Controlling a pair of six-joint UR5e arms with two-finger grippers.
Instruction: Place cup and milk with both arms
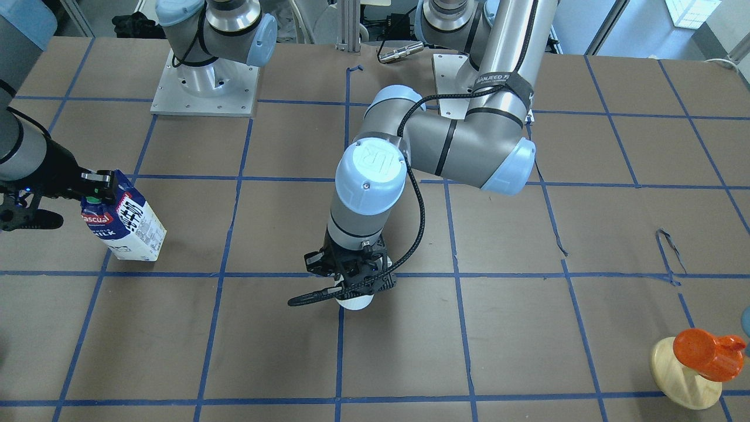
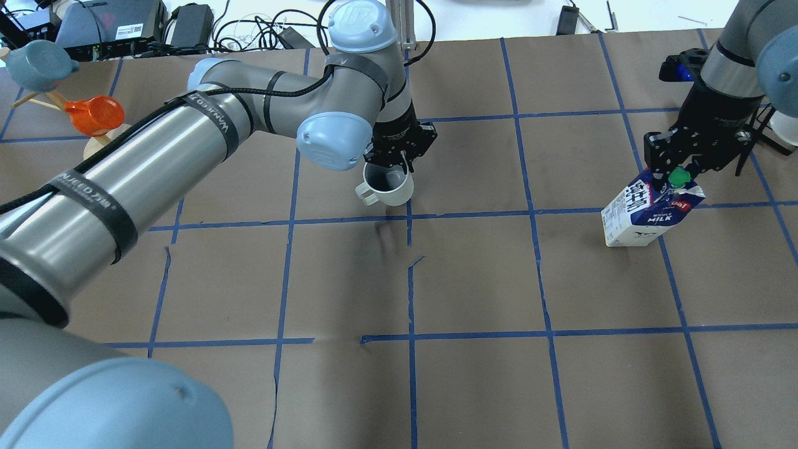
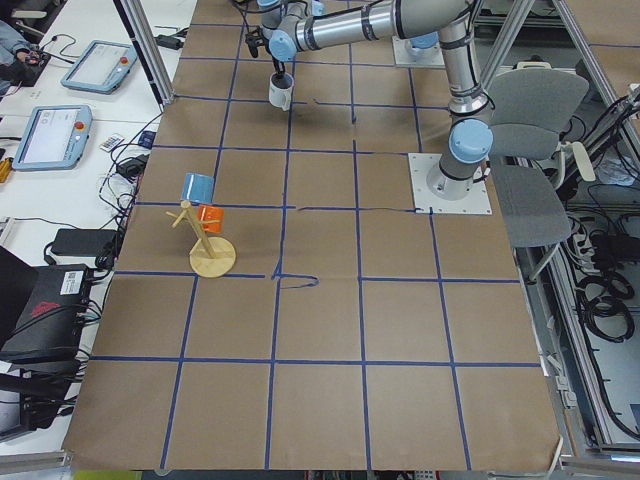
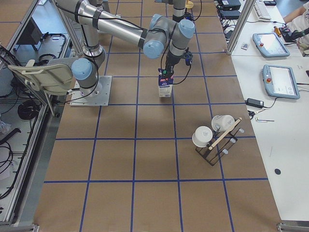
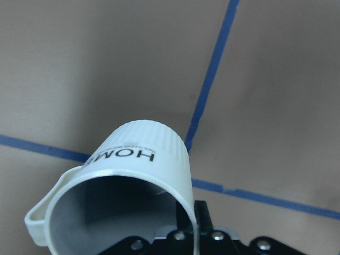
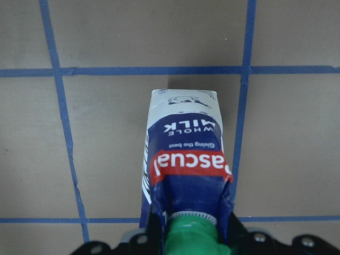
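Note:
My left gripper (image 2: 391, 167) is shut on the rim of the white cup (image 2: 388, 187), near the table's middle. The cup hangs with its handle to the view's left, and its shadow falls apart from it on the paper. In the left wrist view the cup (image 5: 135, 172) shows black lettering and a grey inside. My right gripper (image 2: 676, 176) is shut on the top of the blue and white milk carton (image 2: 642, 218), at its green cap (image 6: 190, 236). The carton (image 1: 129, 225) leans a little. I cannot tell whether its base touches the table.
A wooden stand with an orange cup (image 2: 93, 115) and a blue cup (image 2: 31, 62) is at the table's far left; it also shows in the front view (image 1: 700, 357). A rack with white cups (image 4: 212, 137) stands at the right end. Blue tape lines grid the brown paper.

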